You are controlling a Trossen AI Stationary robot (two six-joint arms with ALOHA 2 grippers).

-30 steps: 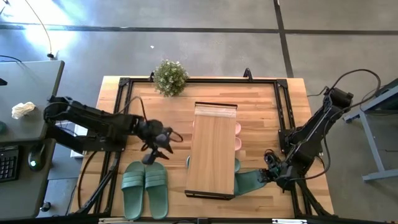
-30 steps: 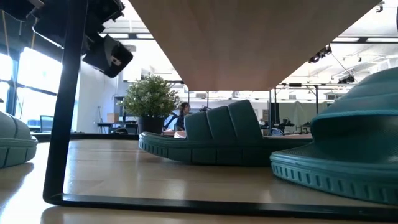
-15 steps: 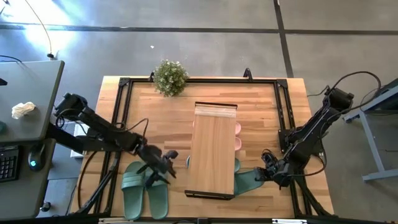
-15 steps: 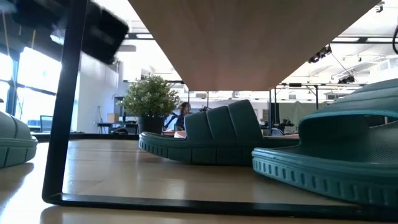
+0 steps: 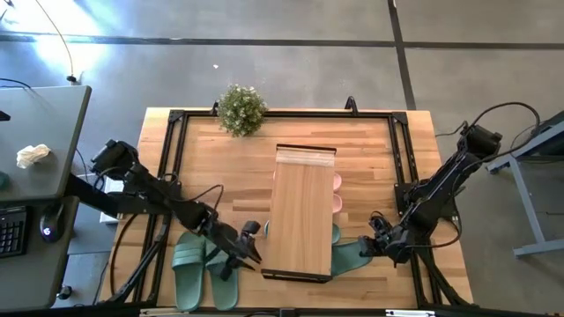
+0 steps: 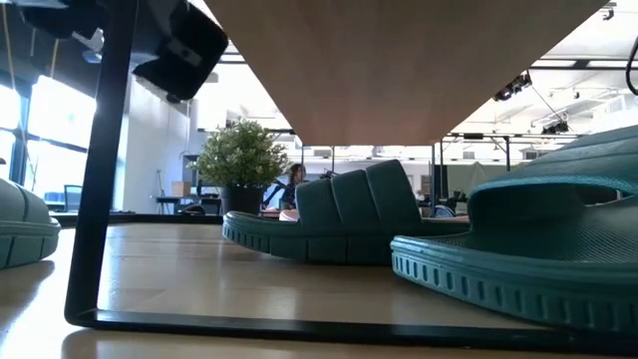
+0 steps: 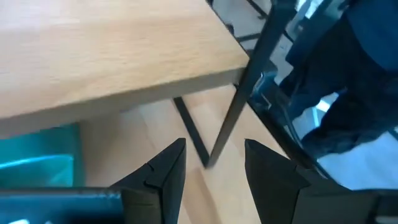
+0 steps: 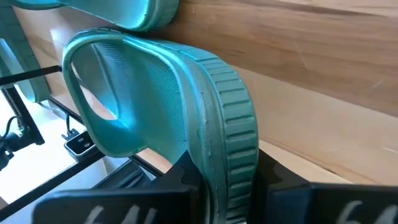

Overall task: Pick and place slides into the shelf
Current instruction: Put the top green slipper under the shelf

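Wooden tabletop (image 5: 211,167) with a black frame sits on a grey concrete floor; an open workspace is seen behind in the low view. Shelf (image 5: 301,211), a light-wood plank rack with thin dark metal ends, stands mid-table, long axis running near to far. One green slide (image 8: 180,106) is clamped at its heel end by the right gripper (image 5: 377,247) at the near right corner of the shelf, toe aimed under the plank, likely so it can be pushed into the lower tier. Ribbed rubbery sole edge, fine mesh texture inside the strap, soft moulded foam look. Its mate (image 6: 334,219) is already seen lying under the shelf in the low view. Pink slides (image 5: 337,193) poke out at the shelf's right side, mostly hidden by the top. Second green pair (image 5: 204,269) lies side by side at the near left, not yet shelved. Left gripper (image 5: 249,244) hangs over that pair's right edge, just beside the shelf's near left corner, fingers (image 7: 165,171) apart and holding nothing. Potted plant (image 5: 241,109) sits at the far edge.
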